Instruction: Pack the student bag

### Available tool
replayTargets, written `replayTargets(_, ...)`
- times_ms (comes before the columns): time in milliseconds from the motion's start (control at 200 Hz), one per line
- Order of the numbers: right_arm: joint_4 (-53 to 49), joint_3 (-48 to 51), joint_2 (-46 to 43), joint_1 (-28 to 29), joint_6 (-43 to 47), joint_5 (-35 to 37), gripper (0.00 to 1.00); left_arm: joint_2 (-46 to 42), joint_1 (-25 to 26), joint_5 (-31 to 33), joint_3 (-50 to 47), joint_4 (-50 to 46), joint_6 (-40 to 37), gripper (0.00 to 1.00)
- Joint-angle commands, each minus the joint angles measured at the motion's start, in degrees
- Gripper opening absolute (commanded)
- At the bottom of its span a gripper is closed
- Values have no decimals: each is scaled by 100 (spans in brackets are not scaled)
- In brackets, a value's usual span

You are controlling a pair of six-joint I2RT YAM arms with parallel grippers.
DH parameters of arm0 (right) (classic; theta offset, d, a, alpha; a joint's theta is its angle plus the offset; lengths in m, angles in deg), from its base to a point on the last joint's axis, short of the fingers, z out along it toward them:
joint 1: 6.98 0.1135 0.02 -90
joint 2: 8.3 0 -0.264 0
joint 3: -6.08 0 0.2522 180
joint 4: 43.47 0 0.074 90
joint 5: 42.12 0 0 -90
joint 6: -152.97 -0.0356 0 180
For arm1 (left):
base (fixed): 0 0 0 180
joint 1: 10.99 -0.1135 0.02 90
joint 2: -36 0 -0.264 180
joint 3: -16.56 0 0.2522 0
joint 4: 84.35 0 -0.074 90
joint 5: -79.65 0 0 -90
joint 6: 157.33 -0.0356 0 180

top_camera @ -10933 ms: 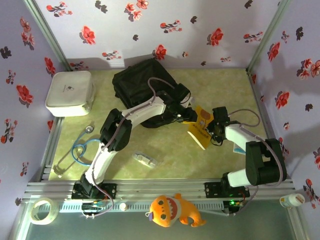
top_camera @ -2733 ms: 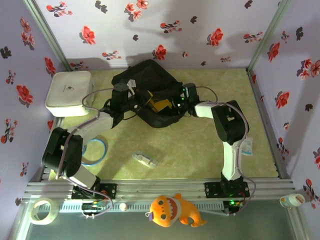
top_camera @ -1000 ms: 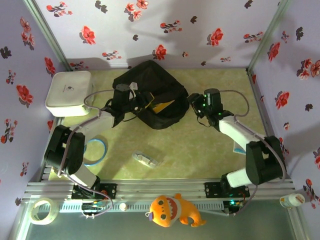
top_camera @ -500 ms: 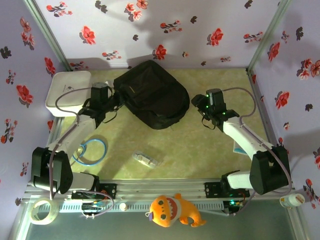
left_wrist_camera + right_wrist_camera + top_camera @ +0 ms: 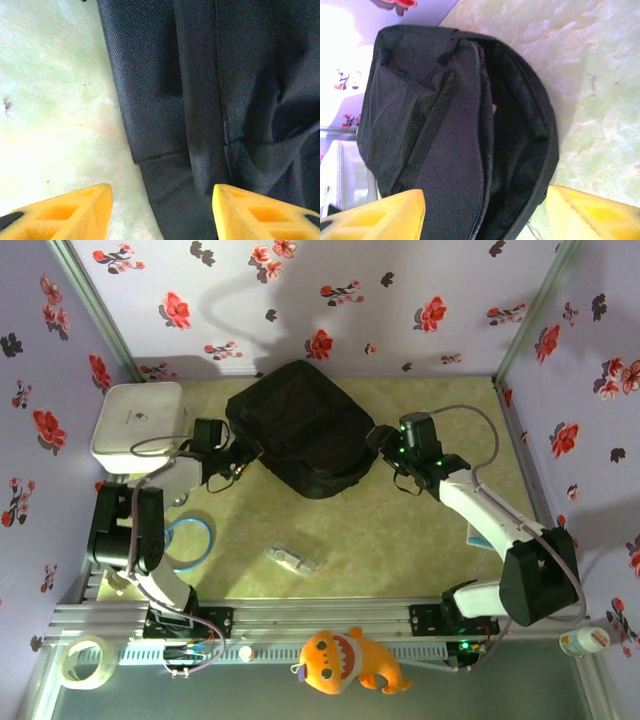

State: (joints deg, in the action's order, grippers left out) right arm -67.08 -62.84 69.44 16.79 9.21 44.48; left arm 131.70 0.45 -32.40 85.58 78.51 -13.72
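— Top view first. Where to find the student bag point(image 5: 300, 430)?
— Right between the two arms: the left gripper point(image 5: 238, 456) at one side, the right gripper point(image 5: 380, 440) at the other, both just beside the black cloth.
— Holding anything?
— Too small to tell from up there.
— Left wrist view next?
— Two yellow fingers point(image 5: 70, 212) standing well apart, pinching nothing. Bag just past the tips, in front of the gap and one finger; bare green table point(image 5: 50, 100) in front of the other.
— And the right wrist view?
— Yellow fingers point(image 5: 592, 210) spread wide, holding nothing. Bag straight ahead between them, zip mouth open, dark inside. Bit of table past one finger.
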Motion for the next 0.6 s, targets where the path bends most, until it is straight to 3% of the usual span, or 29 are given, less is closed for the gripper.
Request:
replayTargets(0,418,-134,166,84,269,-527,65,178,-19,-222,327,277,19,53)
replayTargets(215,82,-388,503,345,555,-778,63,442,-20,-295,458,430,17,47)
replayTargets(595,-50,-411,463,464,589,-727,60,583,-13,-371,545,681,114,3)
